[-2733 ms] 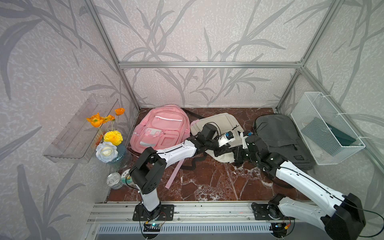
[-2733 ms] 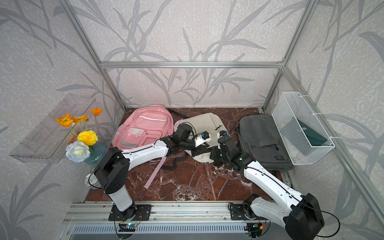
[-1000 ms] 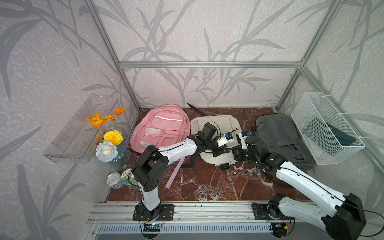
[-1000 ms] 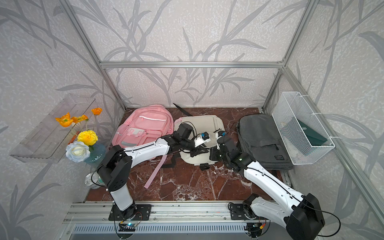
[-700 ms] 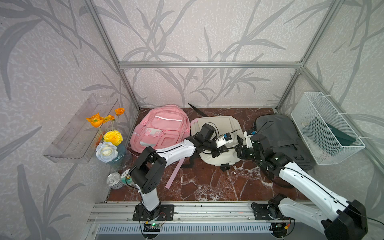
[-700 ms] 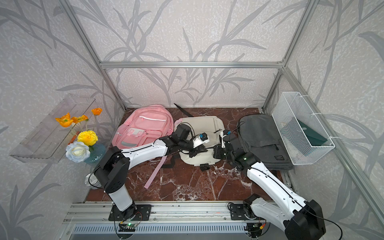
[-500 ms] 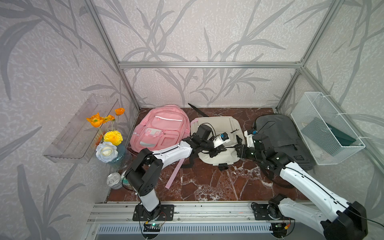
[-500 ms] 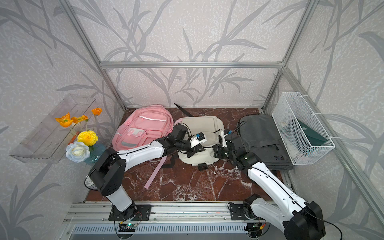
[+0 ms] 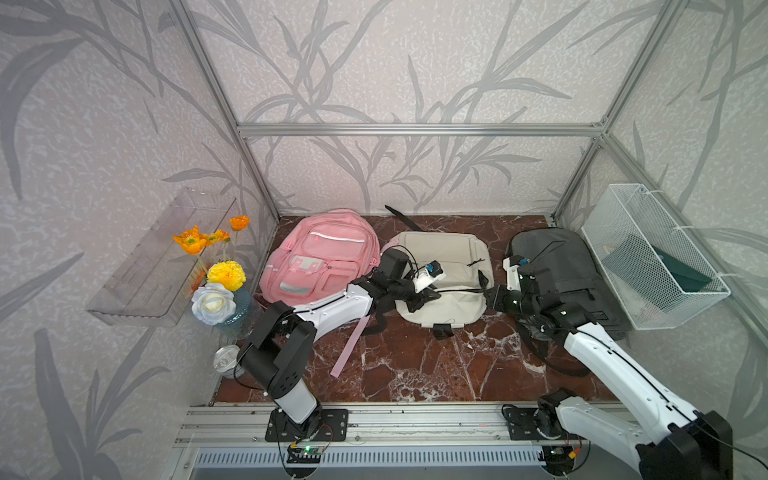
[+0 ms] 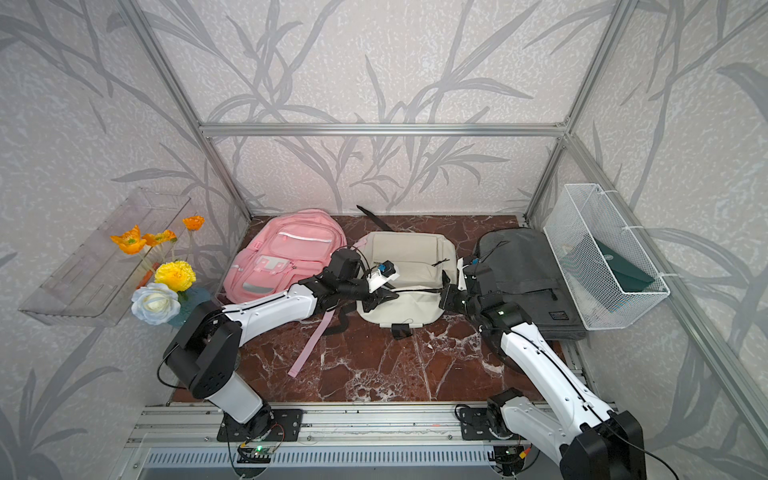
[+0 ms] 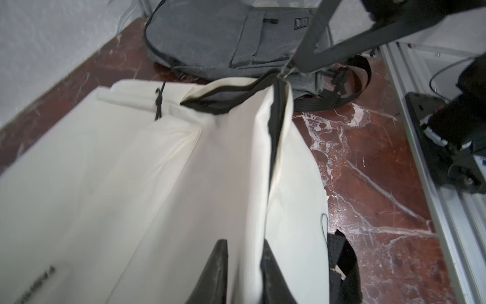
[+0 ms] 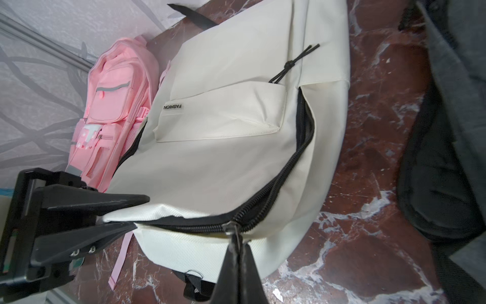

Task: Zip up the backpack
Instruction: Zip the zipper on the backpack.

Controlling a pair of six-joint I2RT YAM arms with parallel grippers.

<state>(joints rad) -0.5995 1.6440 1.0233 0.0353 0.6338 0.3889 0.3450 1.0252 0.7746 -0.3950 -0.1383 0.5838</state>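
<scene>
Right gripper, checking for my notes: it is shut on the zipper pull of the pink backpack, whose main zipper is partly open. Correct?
Wrong backpack. The right gripper is shut on the zipper pull of the cream backpack, whose main zipper is partly open; the right wrist view shows it.

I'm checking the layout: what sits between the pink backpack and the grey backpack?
The cream backpack lies between them, as both top views show.

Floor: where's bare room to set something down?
Open floor in front, bordered by the rail, the pink strap and the right arm. Narrow gap at the back between cream backpack and grey backpack. Crowded: the backpack row and the corner with vase and can.
</scene>
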